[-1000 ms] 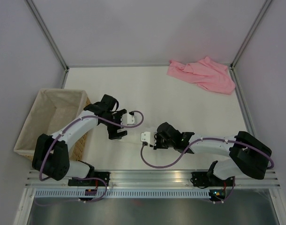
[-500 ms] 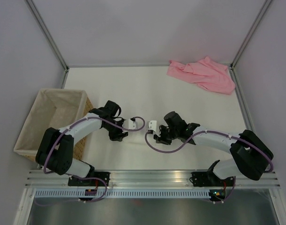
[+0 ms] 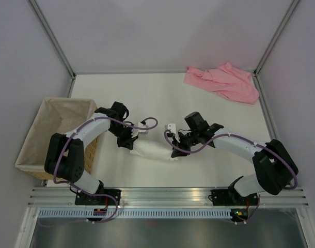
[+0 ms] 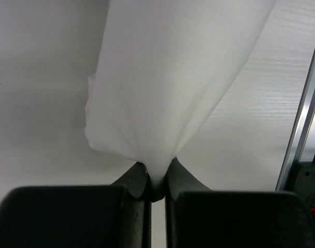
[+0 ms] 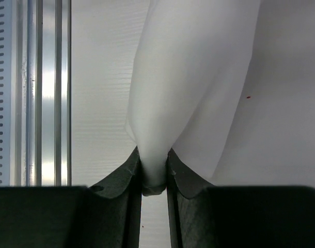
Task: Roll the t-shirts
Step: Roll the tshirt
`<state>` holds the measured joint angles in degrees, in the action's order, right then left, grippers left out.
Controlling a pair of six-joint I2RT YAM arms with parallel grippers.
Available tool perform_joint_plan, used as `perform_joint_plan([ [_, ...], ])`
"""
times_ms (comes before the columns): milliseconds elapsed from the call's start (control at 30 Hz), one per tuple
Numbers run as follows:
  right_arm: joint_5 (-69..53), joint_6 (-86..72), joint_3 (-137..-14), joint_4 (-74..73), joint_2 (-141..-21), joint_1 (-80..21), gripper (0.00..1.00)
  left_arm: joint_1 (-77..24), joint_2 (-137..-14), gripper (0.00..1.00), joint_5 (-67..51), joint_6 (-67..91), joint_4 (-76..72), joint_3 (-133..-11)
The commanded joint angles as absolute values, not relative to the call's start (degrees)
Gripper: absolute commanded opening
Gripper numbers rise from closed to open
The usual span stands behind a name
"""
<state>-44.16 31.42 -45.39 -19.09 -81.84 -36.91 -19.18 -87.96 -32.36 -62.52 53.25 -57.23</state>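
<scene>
The white t-shirt [image 3: 153, 150] is bunched into a short roll near the table's front middle, stretched between both grippers. My left gripper [image 3: 129, 143] is shut on its left end; in the left wrist view the white cloth [image 4: 168, 93] fans out from the pinching fingertips [image 4: 137, 178]. My right gripper [image 3: 176, 147] is shut on the right end, white cloth [image 5: 188, 82] wedged between its fingertips [image 5: 129, 173]. The pink t-shirt [image 3: 223, 81] lies crumpled at the far right corner, well away from both grippers.
A cloth-lined wicker basket [image 3: 38, 135] stands at the left edge beside the left arm. An aluminium rail [image 3: 168, 195] runs along the near edge. Frame posts stand at the back corners.
The left gripper has closed on the white t-shirt. The right gripper moved up, and the white cloth now shows as a bundle between the grippers.
</scene>
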Motion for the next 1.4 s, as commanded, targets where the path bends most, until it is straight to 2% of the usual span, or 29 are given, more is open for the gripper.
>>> perform_joint_plan([
  [0, -51.4, 34.7, -49.7, -28.2, -86.5, -35.9, 0.12, -17.5, -90.7, 0.02, -34.7, -69.0, 61.4, -59.5],
  [133, -49.7, 38.0, -54.1, -34.3, -93.9, -35.7, 0.11, -17.6, -92.5, 0.03, -35.1, -68.8, 61.1, -59.9],
  [333, -52.8, 39.8, -56.2, -37.0, -96.6, -34.3, 0.13, -17.6, -94.1, 0.1, -32.9, -70.0, 59.6, -57.7],
  [433, -55.6, 41.0, -58.5, -39.7, -99.7, -32.3, 0.15, -17.6, -94.7, 0.18, -33.2, -70.3, 58.7, -57.5],
  [633, -55.8, 42.7, -65.6, -48.8, -109.6, -29.7, 0.12, -17.4, -97.4, 0.18, -30.9, -70.6, 58.1, -58.6],
  [700, -55.5, 41.4, -65.7, -49.1, -110.2, -29.4, 0.12, -17.4, -97.7, 0.22, -31.1, -70.9, 58.1, -58.5],
  [733, -55.1, 40.6, -65.7, -48.7, -110.3, -29.1, 0.12, -17.4, -97.6, 0.31, -31.5, -71.0, 58.0, -58.5],
  [833, -56.2, 38.9, -65.8, -47.1, -110.7, -28.7, 0.13, -17.4, -96.9, 0.5, -32.2, -69.5, 57.6, -59.5],
  [1067, -58.3, 36.8, -66.4, -45.9, -111.7, -28.4, 0.14, -16.4, -86.7, 0.69, -32.9, -66.9, 50.5, -59.4],
  [1133, -59.8, 36.3, -67.1, -45.7, -112.4, -28.4, 0.15, -16.5, -82.9, 0.79, -31.9, -65.3, 47.4, -58.2],
  [1167, -60.2, 35.3, -67.6, -45.9, -112.8, -28.0, 0.15, -16.7, -80.7, 0.8, -30.9, -65.3, 44.9, -57.8],
  [1200, -60.7, 35.2, -68.2, -46.2, -113.7, -27.9, 0.15, -17.1, -79.6, 0.94, -30.2, -65.0, 43.2, -57.5],
  [1233, -60.8, 35.2, -69.2, -46.6, -114.1, -27.7, 0.14, -19.4, -78.4, 1.0, -26.8, -64.1, 41.7, -56.5],
  [1333, -60.6, 31.1, -70.0, -44.9, -115.0, -27.2, 0.13, -28.9, -75.6, 1.0, -11.9, -59.4, 30.7, -53.2],
  [1367, -60.6, 28.7, -70.1, -43.6, -115.2, -27.2, 0.13, -30.7, -75.7, 1.0, -10.8, -59.3, 30.2, -53.3],
])
